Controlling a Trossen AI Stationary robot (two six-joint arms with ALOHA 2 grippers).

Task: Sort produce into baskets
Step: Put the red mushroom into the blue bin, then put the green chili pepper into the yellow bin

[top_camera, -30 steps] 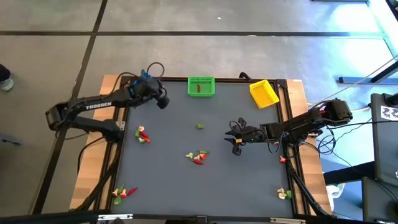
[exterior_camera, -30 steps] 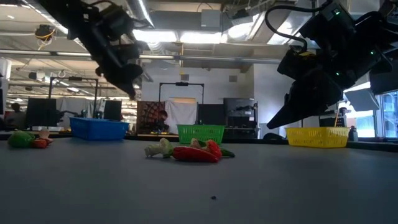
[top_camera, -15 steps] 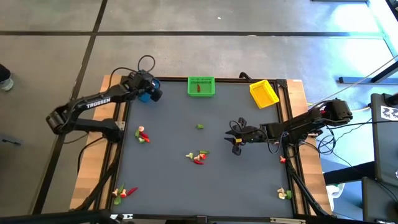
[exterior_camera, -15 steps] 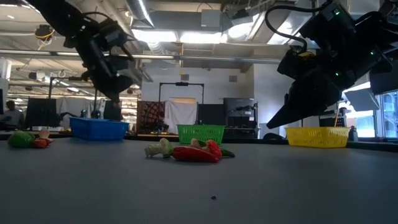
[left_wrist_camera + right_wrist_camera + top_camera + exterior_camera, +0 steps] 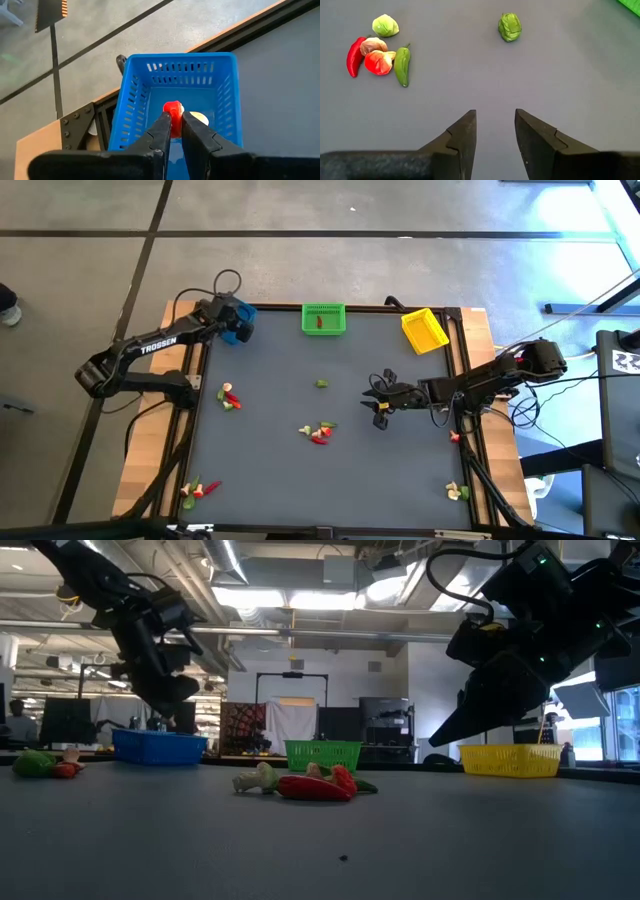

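dark grey table top (image 5: 300,480), workshop room behind; landmark for all positions: the blue basket (image 5: 175,95) at the far left corner of the table.

left gripper (image 5: 173,122) has travelled over the last second from a spot out over the table, toward the green basket (image 5: 323,318), to directly above the blue basket, and now hangs over its opening. fingers pressed nearly together, pinching a small red piece (image 5: 173,111). a whitish piece (image 5: 198,118) already lies on the basket floor just beside it. judgement: carry is finished, release is the step in hand; piece not yet dropped.

right gripper (image 5: 494,131) has not moved in that time. it hovers low over bare table, well apart from the blue basket, toward the yellow basket (image 5: 424,330) side. fingers spread partway, nothing between them. ahead of it: a lone green piece (image 5: 510,26) and a mixed cluster (image 5: 377,50) of red and green pieces at mid-table.

further small clusters sit along the table's left edge and both near corners. judgement: most of the sorting is left.
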